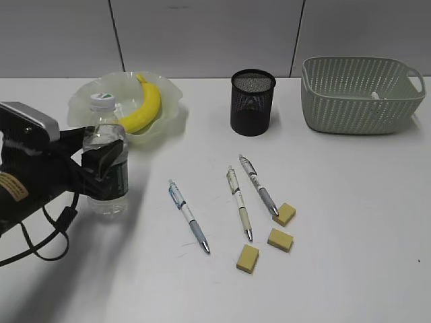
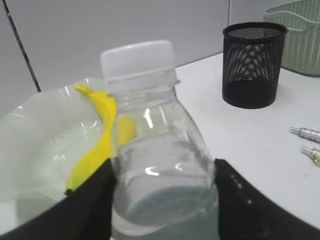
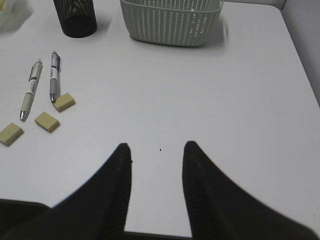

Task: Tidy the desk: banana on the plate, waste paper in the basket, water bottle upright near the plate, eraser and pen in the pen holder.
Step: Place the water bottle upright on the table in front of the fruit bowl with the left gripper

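The water bottle stands upright on the desk, just in front of the plate. My left gripper is shut on its body, a black finger on each side. The banana lies in the plate. Three pens and three yellow erasers lie mid-desk. The pen holder stands behind them. The basket is at the back right; a bit of white shows inside it. My right gripper is open and empty over bare desk.
The desk's right edge runs close to the basket. A black cable hangs from the left arm near the front left. The wall stands right behind the plate, pen holder and basket.
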`<state>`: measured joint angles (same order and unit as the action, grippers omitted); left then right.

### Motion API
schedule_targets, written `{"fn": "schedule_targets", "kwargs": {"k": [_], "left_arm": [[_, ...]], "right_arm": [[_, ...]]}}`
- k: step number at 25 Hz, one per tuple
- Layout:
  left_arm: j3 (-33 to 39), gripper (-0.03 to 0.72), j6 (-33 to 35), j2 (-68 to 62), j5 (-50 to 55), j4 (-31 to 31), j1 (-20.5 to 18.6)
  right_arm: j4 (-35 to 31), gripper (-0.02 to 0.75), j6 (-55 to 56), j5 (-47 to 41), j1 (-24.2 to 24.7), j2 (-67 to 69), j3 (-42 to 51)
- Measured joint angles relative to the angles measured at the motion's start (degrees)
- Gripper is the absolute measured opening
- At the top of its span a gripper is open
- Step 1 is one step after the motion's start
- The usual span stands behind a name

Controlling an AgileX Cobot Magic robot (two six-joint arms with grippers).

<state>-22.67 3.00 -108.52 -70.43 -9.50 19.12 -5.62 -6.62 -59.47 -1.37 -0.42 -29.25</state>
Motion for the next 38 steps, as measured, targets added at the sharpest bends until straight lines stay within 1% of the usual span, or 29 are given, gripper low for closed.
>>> {"fn": "schedule_targets", "kwargs": {"k": [4,10,12,20,28,33,35,38], "left_arm": [[1.0,0.418,0.0,0.3,-0.7,-0.7,0.0],[1.7,0.494,0.0,0.4,-0.7,-2.2,0.0],[2.4,0.506,0.0,0.4,-1.0,-2.4,0.0],[3.6,0.518,0.0,1.8,0.0,-2.9,0.0],[6.1,0.557,0.0,4.7,0.8,-3.0,0.0],[7.2,0.561,-0.4,7.2,1.5,-3.1,0.0],[7.2,0.561,-0.9,9.5,1.5,-2.9,0.0],[7.2,0.561,-3.9,14.4,1.5,-1.5,0.0]], "right_arm": [[0.0,0.288,0.0,0.0,0.0,0.0,0.0],[0.0,0.288,0.0,0.0,0.0,0.0,0.0],[0.0,0.288,0.0,0.0,0.0,0.0,0.0],[0.0,0.288,0.0,0.0,0.0,0.0,0.0],[0.0,0.286,0.0,0.0,0.0,0.0,0.0],[0.0,0.253,0.0,0.0,0.0,0.0,0.0],[0.0,0.247,0.0,0.0,0.0,0.0,0.0],[0.0,0.246,0.0,0.0,0.0,0.0,0.0]]}}
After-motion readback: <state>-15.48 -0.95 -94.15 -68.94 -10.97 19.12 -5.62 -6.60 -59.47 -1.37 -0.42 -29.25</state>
